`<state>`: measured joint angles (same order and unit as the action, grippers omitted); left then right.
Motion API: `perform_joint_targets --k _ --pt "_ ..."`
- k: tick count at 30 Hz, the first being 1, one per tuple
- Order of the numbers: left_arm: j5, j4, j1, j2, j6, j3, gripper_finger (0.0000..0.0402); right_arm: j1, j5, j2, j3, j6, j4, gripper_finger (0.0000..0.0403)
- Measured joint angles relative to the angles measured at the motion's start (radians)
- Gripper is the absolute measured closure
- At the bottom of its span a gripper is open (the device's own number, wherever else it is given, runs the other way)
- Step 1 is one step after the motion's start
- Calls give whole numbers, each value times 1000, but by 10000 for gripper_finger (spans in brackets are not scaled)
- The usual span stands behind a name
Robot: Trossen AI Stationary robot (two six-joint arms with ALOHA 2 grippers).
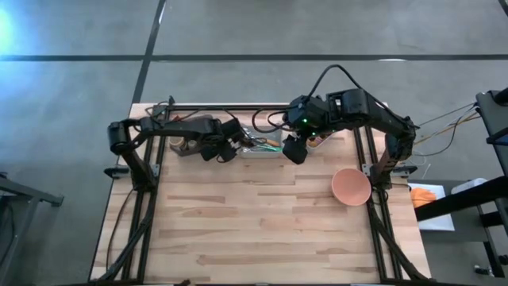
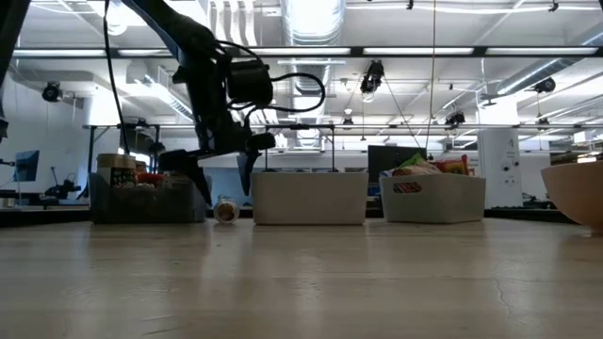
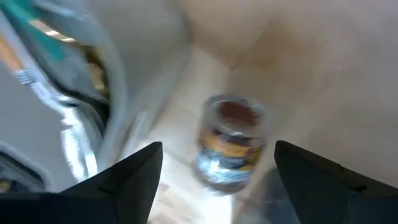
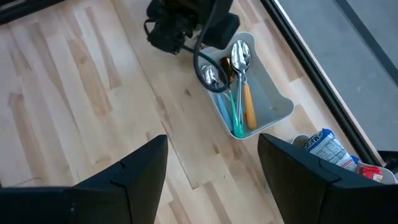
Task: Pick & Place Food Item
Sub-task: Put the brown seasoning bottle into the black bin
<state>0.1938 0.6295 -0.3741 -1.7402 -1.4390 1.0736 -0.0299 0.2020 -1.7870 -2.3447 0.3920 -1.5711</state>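
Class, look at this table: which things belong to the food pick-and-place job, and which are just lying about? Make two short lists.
Belongs to the job:
- small food jar, lying on its side on the table
- left claw, open, with the jar between its fingers
- pink bowl, possibly the drop-off spot

Just lying about:
- white cutlery bin with spoons
- snack packets
- right claw, open, hanging above the table
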Motion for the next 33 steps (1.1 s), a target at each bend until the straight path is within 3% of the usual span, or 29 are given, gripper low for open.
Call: perform_joint_targets --k 18,28,33 --pt "-10 -46 -31 -112 -67 3 96 0 0 0 2 -11 0 156" --pt "-14 -56 -28 -112 -26 0 220 0 0 0 3 -11 0 156" --pt "-20 -33 -14 -112 -6 1 223 4 0 0 3 -11 0 156"
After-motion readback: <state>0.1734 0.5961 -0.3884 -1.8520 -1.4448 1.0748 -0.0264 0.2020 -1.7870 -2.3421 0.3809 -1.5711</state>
